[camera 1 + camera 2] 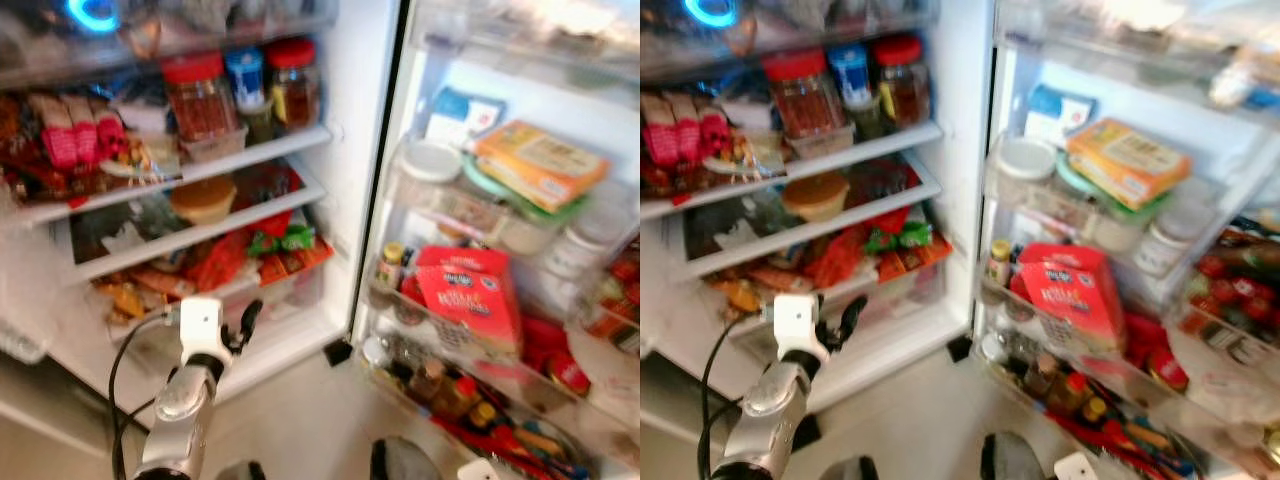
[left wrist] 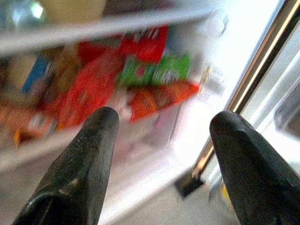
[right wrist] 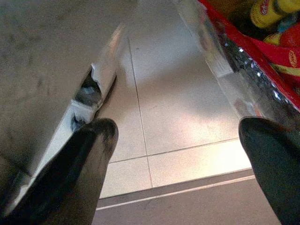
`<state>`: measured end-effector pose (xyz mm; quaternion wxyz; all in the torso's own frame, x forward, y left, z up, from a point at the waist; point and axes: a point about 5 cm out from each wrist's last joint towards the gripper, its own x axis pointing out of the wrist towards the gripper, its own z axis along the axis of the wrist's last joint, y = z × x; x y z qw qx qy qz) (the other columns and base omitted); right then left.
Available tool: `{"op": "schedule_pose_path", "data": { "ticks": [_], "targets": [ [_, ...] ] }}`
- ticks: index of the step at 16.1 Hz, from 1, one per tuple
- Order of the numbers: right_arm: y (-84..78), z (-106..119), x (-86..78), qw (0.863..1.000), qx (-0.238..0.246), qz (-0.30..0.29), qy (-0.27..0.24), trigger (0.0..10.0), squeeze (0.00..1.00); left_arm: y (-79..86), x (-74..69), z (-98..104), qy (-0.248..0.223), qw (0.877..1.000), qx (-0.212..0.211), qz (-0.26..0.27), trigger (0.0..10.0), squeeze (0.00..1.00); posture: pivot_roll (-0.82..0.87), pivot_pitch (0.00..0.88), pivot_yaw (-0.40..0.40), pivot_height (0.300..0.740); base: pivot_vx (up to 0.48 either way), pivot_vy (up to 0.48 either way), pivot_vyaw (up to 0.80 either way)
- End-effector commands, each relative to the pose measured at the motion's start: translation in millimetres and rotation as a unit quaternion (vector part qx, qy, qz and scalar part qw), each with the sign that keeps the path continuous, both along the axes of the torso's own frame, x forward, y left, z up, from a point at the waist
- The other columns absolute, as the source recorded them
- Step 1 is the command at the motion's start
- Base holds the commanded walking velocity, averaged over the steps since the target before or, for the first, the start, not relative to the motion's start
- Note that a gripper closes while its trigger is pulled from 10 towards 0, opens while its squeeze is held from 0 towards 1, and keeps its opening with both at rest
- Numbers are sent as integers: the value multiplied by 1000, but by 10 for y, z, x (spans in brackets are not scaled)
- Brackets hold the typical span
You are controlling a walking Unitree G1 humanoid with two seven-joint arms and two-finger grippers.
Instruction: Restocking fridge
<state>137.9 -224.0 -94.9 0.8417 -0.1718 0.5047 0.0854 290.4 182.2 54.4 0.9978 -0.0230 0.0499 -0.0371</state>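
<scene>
Blurring hides labels on fridge [image 1: 340, 200] packets beyond left gripper [image 2: 161, 136], spread empty.

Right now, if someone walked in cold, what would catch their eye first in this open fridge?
Probably the big red box standing in the middle rack of the open door, with an orange carton lying flat on the rack above it. Next, the two red-lidded jars on an upper shelf inside the fridge. Low down, the left claw hangs open in front of the bottom shelf of snack packets.
</scene>
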Motion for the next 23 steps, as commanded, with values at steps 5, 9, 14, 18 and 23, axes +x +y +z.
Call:
{"op": "schedule_pose_path", "data": {
  "ticks": [5,9,14,18,23],
  "targets": [
    [66,-7,21,1000,14,2,1,10000,0,219,-288,-654,174,984,6,42,10000,0,-142,103,54,643,-53,0,0],
    [86,-8,31,1000,20,-8,0,10000,0,233,-627,-1052,305,951,43,32,10000,0,-136,105,60,643,0,0,0],
    [108,-32,-17,998,35,-54,2,10000,0,251,-891,-1241,366,927,56,48,10000,0,-148,127,70,643,0,267,0],
    [105,-44,-48,998,37,-59,9,10000,0,237,-854,-1228,364,928,37,67,10000,0,-125,145,70,643,0,335,0],
    [125,-45,-37,995,46,-86,3,10000,0,251,-895,-1252,374,924,43,65,10000,0,-139,155,84,643,0,335,0]
  ]
}}
